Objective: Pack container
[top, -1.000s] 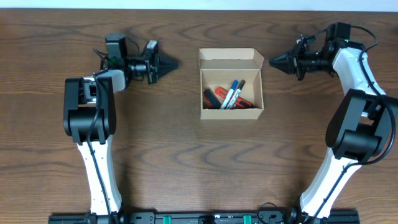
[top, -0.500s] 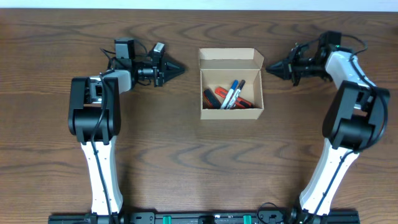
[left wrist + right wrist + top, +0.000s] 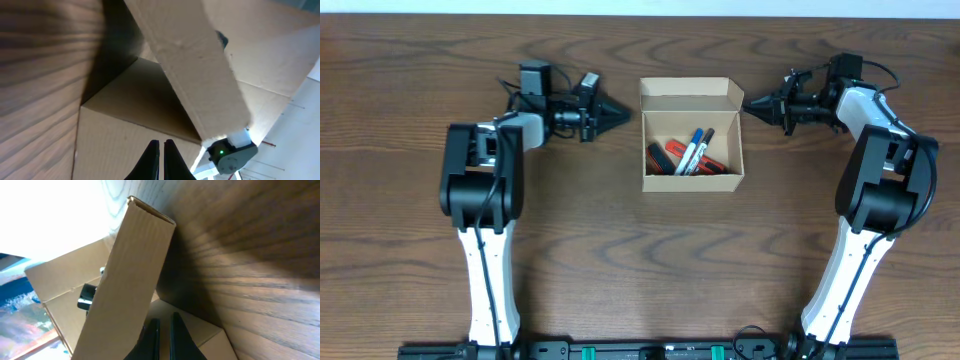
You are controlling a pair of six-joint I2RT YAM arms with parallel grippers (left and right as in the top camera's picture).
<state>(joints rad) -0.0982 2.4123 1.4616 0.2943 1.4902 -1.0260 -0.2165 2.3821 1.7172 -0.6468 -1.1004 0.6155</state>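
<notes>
The container (image 3: 692,178) is a small tan cardboard box in the middle of the table, its flap lid (image 3: 686,90) standing open at the back. Several markers (image 3: 688,153), red, blue and black, lie inside. My left gripper (image 3: 625,112) is shut and empty, its tip just left of the box's back left corner. In the left wrist view the shut jaws (image 3: 161,146) point at the box's wall (image 3: 115,140). My right gripper (image 3: 748,104) is shut and empty, its tip at the lid's right side flap. In the right wrist view the jaws (image 3: 163,325) sit close beside that flap (image 3: 127,280).
The dark wooden table (image 3: 640,260) stretches around the box. Both arm bases stand at the front edge, left (image 3: 485,300) and right (image 3: 840,300).
Both grippers have moved inward toward the box's back corners, the left one rightward and the right one leftward. The box and markers have not moved.
</notes>
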